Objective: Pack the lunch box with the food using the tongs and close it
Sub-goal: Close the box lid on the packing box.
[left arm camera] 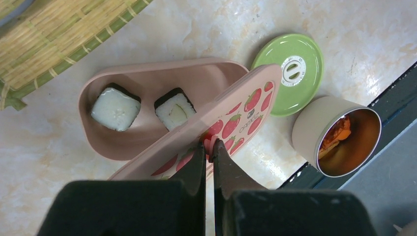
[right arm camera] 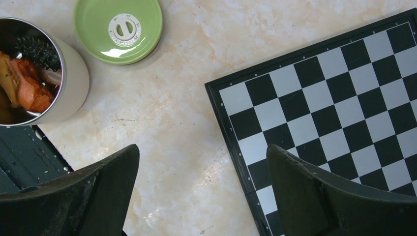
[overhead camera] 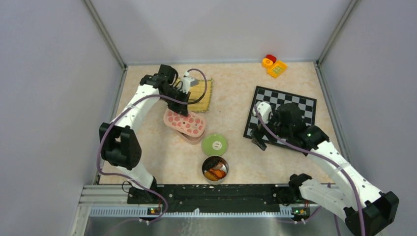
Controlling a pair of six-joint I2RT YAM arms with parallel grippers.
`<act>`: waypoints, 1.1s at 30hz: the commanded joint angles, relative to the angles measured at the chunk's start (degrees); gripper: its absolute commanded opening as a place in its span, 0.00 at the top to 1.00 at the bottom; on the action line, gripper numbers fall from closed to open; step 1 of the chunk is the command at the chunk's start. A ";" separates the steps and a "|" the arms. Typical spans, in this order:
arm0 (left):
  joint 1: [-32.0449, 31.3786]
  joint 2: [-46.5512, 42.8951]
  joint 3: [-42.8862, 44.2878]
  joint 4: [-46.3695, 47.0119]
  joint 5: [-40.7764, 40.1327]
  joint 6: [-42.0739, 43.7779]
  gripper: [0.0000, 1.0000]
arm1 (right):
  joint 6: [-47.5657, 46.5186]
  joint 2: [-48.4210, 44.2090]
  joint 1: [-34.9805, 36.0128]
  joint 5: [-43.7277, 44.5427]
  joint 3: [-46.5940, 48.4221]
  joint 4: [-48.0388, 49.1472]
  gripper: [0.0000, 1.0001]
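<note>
The pink lunch box [left arm camera: 147,81] lies open on the table, with two black-and-white sushi rolls [left arm camera: 116,108] side by side inside it. Its strawberry-print lid [left arm camera: 239,119] is held slanted in the air above the box. My left gripper [left arm camera: 208,145] is shut on a small pink tab at the lid's edge; from above, that gripper [overhead camera: 183,109] sits over the lid [overhead camera: 187,123]. More food, orange and brown pieces [right arm camera: 28,86], lies in a round metal tin [overhead camera: 215,169]. My right gripper [right arm camera: 202,150] hangs open over bare table, holding nothing. The tongs are out of view.
A green round lid [overhead camera: 214,144] lies between the lunch box and the tin. The chessboard [overhead camera: 290,105] lies right of centre under my right arm. A bamboo mat [overhead camera: 204,93] sits behind the lunch box, and toy blocks [overhead camera: 274,65] stand at the far right.
</note>
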 commanded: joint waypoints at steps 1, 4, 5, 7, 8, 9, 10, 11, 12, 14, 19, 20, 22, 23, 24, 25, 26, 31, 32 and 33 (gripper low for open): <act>0.00 -2.00 -1.32 -1.16 1.79 1.86 1.00 | 0.61 -0.97 -0.63 -1.03 -0.38 1.77 0.02; 0.00 -0.81 -1.97 -0.33 1.57 2.69 1.00 | 0.54 -0.94 -0.63 -1.20 -0.45 1.71 0.02; 0.04 -0.27 -2.10 -0.14 1.45 3.28 1.00 | 0.53 -0.90 -0.63 -1.21 -0.46 1.73 0.02; 0.00 0.83 -2.19 0.37 0.94 3.93 1.00 | 0.48 -0.86 -0.63 -1.21 -0.59 1.60 0.02; 0.00 1.40 -2.16 0.97 0.48 4.17 1.00 | 0.45 -0.78 -0.63 -1.28 -0.76 1.59 0.02; 0.02 1.95 -1.99 1.23 0.34 4.30 1.00 | 0.44 -0.71 -0.63 -1.30 -0.81 1.57 0.02; 0.00 2.51 -1.71 1.62 0.26 4.48 1.00 | 0.44 -0.62 -0.63 -1.36 -0.86 1.59 0.02; 0.00 3.13 -1.37 2.05 0.20 4.57 1.00 | 0.39 -0.59 -0.63 -1.38 -0.94 1.62 0.02; 0.02 3.76 -1.14 2.25 0.16 4.74 1.00 | 0.38 -0.46 -0.63 -1.39 -0.99 1.66 0.02; 0.04 5.45 -0.77 2.50 0.31 5.09 1.00 | 0.27 -0.17 -0.63 -1.47 -0.99 1.68 0.02; 0.00 7.42 -0.48 3.47 -0.14 6.02 1.00 | 0.18 0.06 -0.63 -1.65 -1.40 1.98 0.02; 0.00 7.62 -0.44 3.64 -0.39 6.22 1.00 | 0.17 0.08 -0.63 -1.65 -1.43 2.00 0.02; 0.00 8.13 -0.37 3.82 -0.88 6.60 1.00 | 0.17 0.04 -0.63 -1.65 -1.56 2.04 0.02; 0.00 8.26 -0.29 4.02 -1.21 6.74 1.00 | 0.17 0.07 -0.63 -1.69 -1.60 2.10 0.02; 0.00 8.39 -0.21 4.20 -1.57 6.85 1.00 | 0.17 0.05 -0.63 -1.73 -1.65 2.16 0.02; 0.00 8.57 -0.23 4.50 -1.93 7.06 1.00 | 0.17 0.10 -0.63 -1.86 -1.69 2.27 0.02; -0.08 8.75 -0.05 4.71 -2.30 7.14 1.00 | 0.17 0.18 -0.63 -2.02 -1.82 2.37 0.02; -0.63 9.67 0.23 5.67 -3.28 7.82 1.00 | 1.30 0.84 -0.63 -3.56 -2.22 3.06 0.02; -0.83 9.98 0.48 5.80 -3.43 8.03 1.00 | 1.64 1.18 -0.63 -4.03 -2.18 3.12 0.02; -1.00 10.19 0.67 5.97 -3.55 8.18 1.00 | 1.86 1.64 -0.63 -4.47 -1.99 3.05 0.02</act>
